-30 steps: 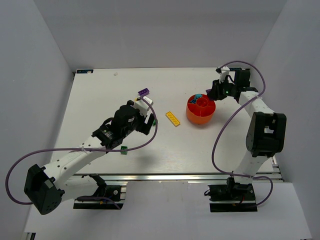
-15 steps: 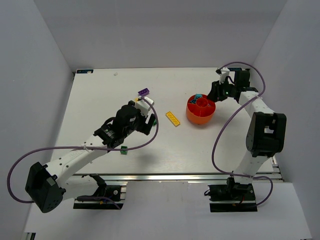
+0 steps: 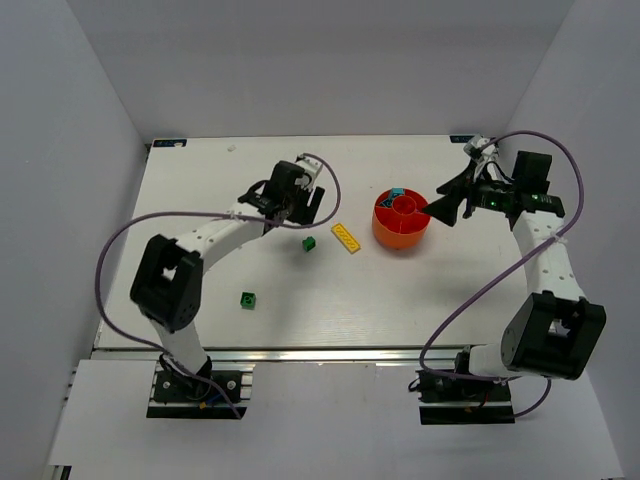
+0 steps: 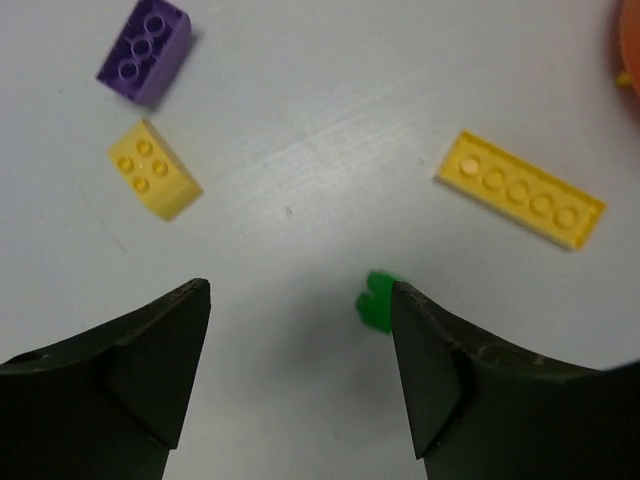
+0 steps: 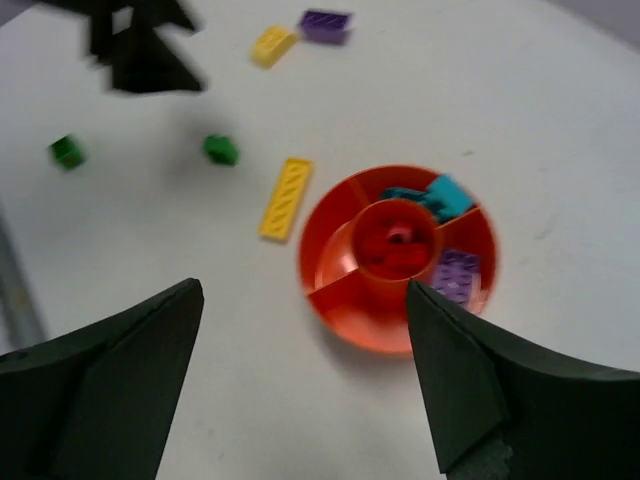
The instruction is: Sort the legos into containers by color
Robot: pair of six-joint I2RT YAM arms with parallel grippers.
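One orange-red bowl (image 5: 330,270) stands right of centre on the worktop (image 3: 400,300). Red bricks (image 5: 392,245) fill its round middle cup, though blur hides their number. One purple brick (image 5: 457,275) lies in the right-hand compartment. Teal bricks (image 5: 432,195), perhaps two, lie in the upper one.

Five bricks lie loose on the worktop:
- Two green bricks: one small green brick (image 5: 221,150) left of the bowl, and a second green brick (image 5: 67,152) farther left, well apart from it.
- Two yellow bricks: a long yellow plate (image 4: 520,202) just beside the bowl, and a short yellow brick (image 4: 153,182).
- One loose purple brick (image 4: 145,50), near the short yellow one at the upper left of the left wrist view.

The left gripper (image 4: 300,300) hangs spread wide and empty above the small green brick. The right gripper (image 5: 305,290) is also spread and empty, over the bowl's right side.
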